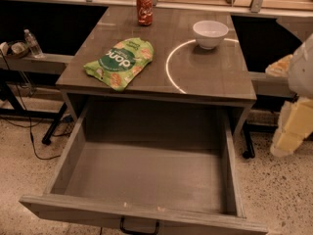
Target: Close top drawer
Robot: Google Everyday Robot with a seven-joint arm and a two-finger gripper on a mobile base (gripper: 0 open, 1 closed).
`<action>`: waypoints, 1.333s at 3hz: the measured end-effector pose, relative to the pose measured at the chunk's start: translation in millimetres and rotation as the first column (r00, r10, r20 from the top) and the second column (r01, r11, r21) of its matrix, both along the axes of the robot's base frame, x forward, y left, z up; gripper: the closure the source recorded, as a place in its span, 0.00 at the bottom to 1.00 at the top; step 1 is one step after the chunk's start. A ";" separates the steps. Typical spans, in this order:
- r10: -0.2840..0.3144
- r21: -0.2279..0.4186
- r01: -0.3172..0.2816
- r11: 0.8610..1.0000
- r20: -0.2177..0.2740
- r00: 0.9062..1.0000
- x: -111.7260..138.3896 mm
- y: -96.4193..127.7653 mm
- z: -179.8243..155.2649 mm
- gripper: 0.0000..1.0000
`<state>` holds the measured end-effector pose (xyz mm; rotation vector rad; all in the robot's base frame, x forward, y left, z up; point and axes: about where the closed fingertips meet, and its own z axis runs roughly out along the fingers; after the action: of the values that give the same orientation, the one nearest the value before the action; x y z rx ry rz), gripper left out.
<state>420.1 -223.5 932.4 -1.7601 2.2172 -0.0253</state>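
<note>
1. Speckled floor (279, 190) and a dark bench at the rear surround a grey worktop (215, 72).
2. Gripper (291, 129): the pale, blurred form at the right edge, probably hanging beside the cabinet's right flank. It is parted.
3. Top drawer (146, 173): pulled fully out toward the camera, with its deep box interior exposed and nothing visible inside. It lies left of the gripper and is not touched by it.
4. Handle (139, 226): a small black bar centred on the drawer front at the lower edge, well apart from the gripper.
5. On the worktop: green snack bag (120, 62), white bowl (210, 33) and red can (144, 9).
6. Progress: judged nil. The drawer is not yet pushed, so reaching its front and driving it home both remain.
</note>
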 end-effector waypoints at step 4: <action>0.135 0.058 -0.131 0.990 -0.062 0.989 -63.8 25.9 -124.2 0.00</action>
<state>356.2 -197.6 808.1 -1.9007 2.1182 0.1229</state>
